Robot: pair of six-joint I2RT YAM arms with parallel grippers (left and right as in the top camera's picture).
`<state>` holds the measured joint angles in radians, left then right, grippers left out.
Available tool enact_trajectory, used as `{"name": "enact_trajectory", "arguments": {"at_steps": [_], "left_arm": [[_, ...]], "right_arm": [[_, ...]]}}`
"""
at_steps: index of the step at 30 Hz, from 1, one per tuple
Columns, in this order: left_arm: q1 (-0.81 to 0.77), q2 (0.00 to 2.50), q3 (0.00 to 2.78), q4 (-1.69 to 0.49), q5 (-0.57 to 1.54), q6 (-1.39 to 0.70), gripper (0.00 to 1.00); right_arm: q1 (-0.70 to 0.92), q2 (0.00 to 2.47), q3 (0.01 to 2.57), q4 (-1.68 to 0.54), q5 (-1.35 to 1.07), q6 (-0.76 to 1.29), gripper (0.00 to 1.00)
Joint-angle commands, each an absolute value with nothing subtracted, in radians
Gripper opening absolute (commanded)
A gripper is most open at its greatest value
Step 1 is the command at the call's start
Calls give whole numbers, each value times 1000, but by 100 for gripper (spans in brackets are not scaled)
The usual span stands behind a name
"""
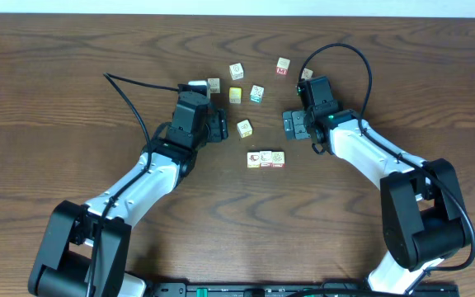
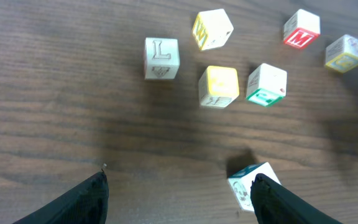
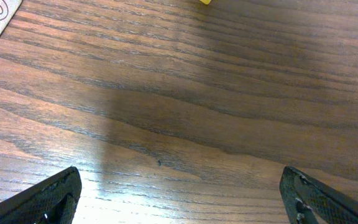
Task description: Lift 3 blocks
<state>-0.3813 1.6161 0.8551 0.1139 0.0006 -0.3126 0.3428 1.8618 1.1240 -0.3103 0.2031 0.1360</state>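
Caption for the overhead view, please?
Three blocks lined up in a row, left gripper and right gripper both open, holding nothing.

My overhead camera looks down on the desk (image 1: 56, 66) at a slant. My left wrist camera peers low past my left tool (image 2: 179, 183) at scattered cubes (image 2: 218, 86), shared with overhead; my right wrist camera hugs the wood.

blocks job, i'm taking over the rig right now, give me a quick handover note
Left gripper: open, empty, well above the table, a stray block beside its right finger.
Right gripper: open, empty, over bare wood.
Blocks: three in a touching row on the table, between the two arms.
Done: row lined up.
Left: nothing is off the table; probably squeeze the row from both ends and lift.
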Motion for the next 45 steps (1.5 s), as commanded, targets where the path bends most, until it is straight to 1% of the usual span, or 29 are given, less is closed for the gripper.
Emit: {"name": "enact_trajectory", "arguments": {"at_steps": [1,8,14,19,25,34,37,41,45], "left_arm": [[-372,1594,876,151,-37,-295,74],[-345,1591,876,313,-34,-288,74],[-326,1555,876,332,19,-292,74],[-324,1423,876,328,-41,-276,74],[-324,1184,876,268,-123,-200,74],[-294,843,876,162,-114,-199,74],[-261,751,876,75,-93,-199,74],[-181,651,867,-20,-12,-203,74],[-131,526,830,-40,15,-203,74]], "right_arm": [[334,1837,1138,-310,220,126,99],[334,1837,1138,-310,220,126,99],[334,1837,1138,-310,220,126,99],[334,1837,1138,-310,220,126,99],[334,1837,1138,-311,220,126,99],[334,1837,1138,-310,220,126,99],[334,1837,1138,-310,220,126,99],[334,1837,1138,-310,220,126,99],[334,1837,1138,-310,220,126,99]]}}
